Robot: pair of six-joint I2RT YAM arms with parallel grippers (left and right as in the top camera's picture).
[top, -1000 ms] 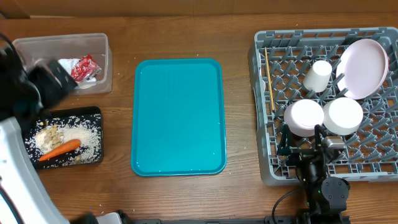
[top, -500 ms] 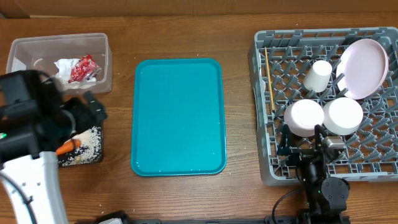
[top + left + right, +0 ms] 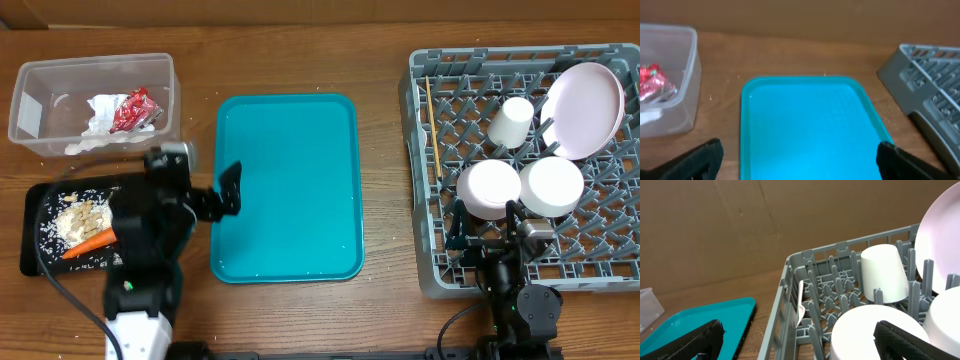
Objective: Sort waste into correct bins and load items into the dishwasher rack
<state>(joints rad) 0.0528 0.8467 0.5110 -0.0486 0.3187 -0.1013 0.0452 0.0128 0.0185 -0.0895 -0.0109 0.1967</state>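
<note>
Orange carrot [image 3: 97, 240], slantwise in the shallow black rectangular tray [image 3: 32, 255], lies just left of the open, empty left end effector [image 3: 800, 162]; right end effector [image 3: 800, 335], also open, is well apart.

teal tray [image 3: 810, 130], clear tub [image 3: 684, 102], grey rack [image 3: 926, 82]

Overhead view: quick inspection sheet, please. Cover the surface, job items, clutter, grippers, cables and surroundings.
surface: wooden table.
job's things: napkin and red wrapper in clear tub; carrot and food scraps in black tray; plate, cup, two bowls and stick in rack.
clutter: teal tray mid-table, nothing on it.
grippers: left gripper open at teal tray's left edge; right gripper open at rack's near edge; both empty.
cables: black cable by left arm; another by right arm.
surroundings: cardboard backdrop.
</note>
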